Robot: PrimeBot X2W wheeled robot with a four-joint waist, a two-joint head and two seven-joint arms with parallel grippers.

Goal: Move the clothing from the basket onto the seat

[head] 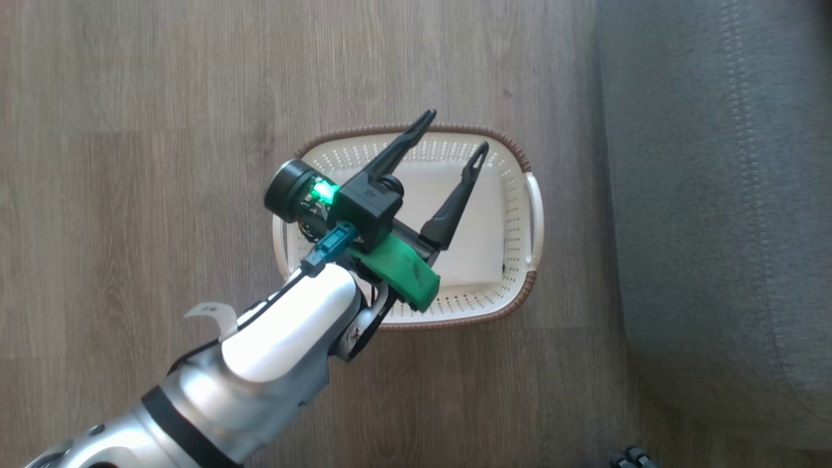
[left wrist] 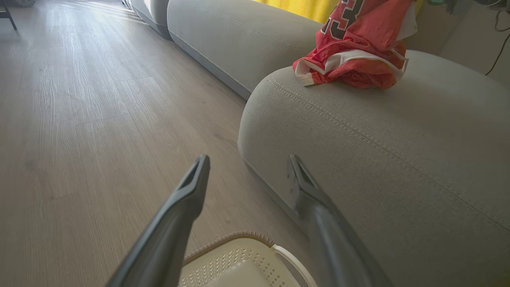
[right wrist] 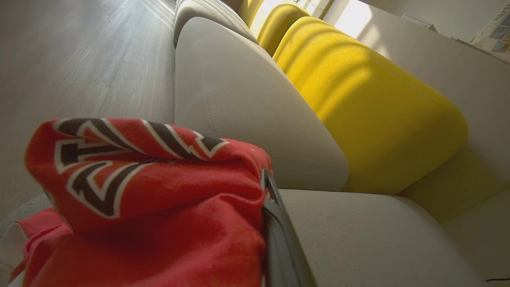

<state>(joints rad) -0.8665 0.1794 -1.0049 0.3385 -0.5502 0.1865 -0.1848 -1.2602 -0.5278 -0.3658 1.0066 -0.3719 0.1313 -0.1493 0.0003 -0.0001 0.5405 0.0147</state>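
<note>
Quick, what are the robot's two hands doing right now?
Left gripper: open, holding nothing, above the basket.
Right gripper: shut on the clothing.

Grey-brown wood-look planks cover the floor [head: 162, 130], their grain running in long straight lines. Plump yellow cushions [right wrist: 370, 107] sit in bands of sunlight and shadow. A bright patch of daylight [left wrist: 91, 6] washes out the far boards.
</note>
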